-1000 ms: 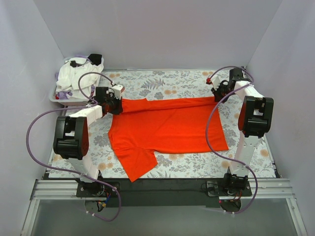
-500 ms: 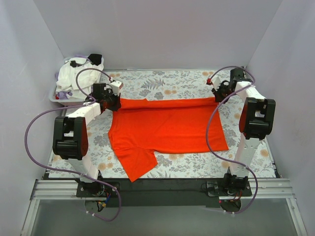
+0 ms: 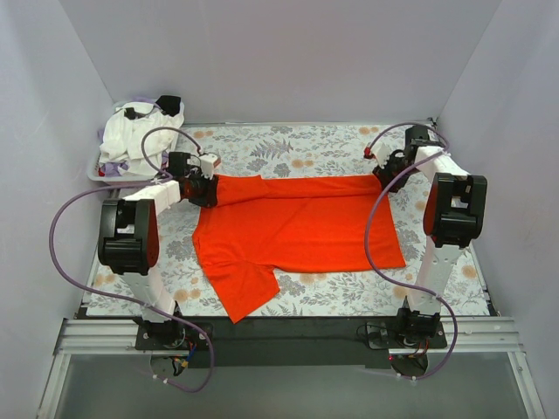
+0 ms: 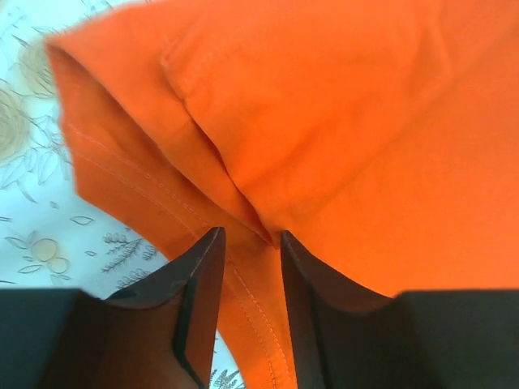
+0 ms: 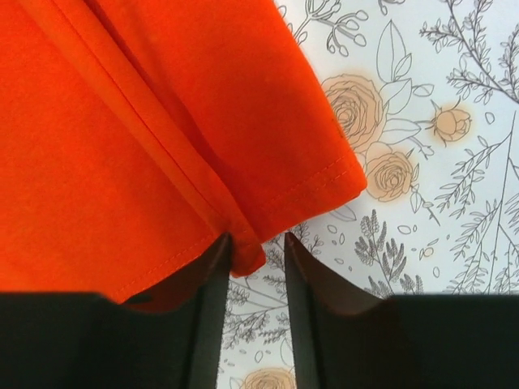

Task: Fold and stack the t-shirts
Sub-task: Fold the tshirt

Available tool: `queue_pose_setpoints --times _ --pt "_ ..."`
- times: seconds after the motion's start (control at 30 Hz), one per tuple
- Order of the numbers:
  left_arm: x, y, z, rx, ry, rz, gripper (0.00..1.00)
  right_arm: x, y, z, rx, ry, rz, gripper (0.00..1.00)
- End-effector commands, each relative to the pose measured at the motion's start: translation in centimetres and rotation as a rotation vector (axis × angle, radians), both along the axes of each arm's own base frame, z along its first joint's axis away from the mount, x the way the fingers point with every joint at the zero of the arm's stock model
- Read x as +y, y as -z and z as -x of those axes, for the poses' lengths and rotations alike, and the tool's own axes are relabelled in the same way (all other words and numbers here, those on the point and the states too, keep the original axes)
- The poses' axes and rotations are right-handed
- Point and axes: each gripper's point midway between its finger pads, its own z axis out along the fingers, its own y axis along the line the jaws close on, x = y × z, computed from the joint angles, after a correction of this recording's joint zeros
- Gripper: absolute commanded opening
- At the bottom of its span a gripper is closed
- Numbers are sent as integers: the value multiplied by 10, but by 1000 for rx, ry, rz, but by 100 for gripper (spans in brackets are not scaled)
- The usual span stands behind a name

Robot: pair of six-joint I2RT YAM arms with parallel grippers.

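Left gripper (image 4: 247, 237) and right gripper (image 5: 253, 241): narrow, each partly open at a far corner of orange-red t-shirt (image 3: 297, 225). Floral cloth (image 3: 306, 147) shows beyond its edges. Only top view shows white t-shirts (image 3: 122, 144) far-left.

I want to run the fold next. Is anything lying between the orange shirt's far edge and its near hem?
Nothing lies on the orange t-shirt. The left gripper and right gripper are partly open at its far corners, and the cloth toward the near hem is bare. Only the right arm's purple cable arcs across its right edge.
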Motion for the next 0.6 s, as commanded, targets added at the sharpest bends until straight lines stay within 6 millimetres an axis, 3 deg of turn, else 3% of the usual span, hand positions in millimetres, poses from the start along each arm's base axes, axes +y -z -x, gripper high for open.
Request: queue_pose_setpoints --times 0.0,0.07,0.1,0.2,0.23,0.27,0.4,0.57 --pt "1 -55 -33 -100 0 50 34 -3 -37 -7 -47 -21 18 41" --pt "6 -60 -42 -85 -26 71 36 0 -48 -1 -29 -32 8 43" --pt "6 -76 -54 -106 -32 86 40 2 -62 -7 -52 -29 -2 43" --pt "4 -72 -65 -70 -49 107 41 14 -79 -10 -36 7 -71 42" --pt "2 -80 -74 -86 -43 121 41 18 -88 -19 -55 10 -88 40" --pt "1 -72 -77 -65 -46 126 41 24 -89 -21 -47 12 -110 37" --pt "-5 -68 -86 -39 -37 162 41 42 -74 -24 17 35 -127 31" --pt "-8 -66 -93 -18 -48 184 42 45 -46 -23 83 53 -121 29"
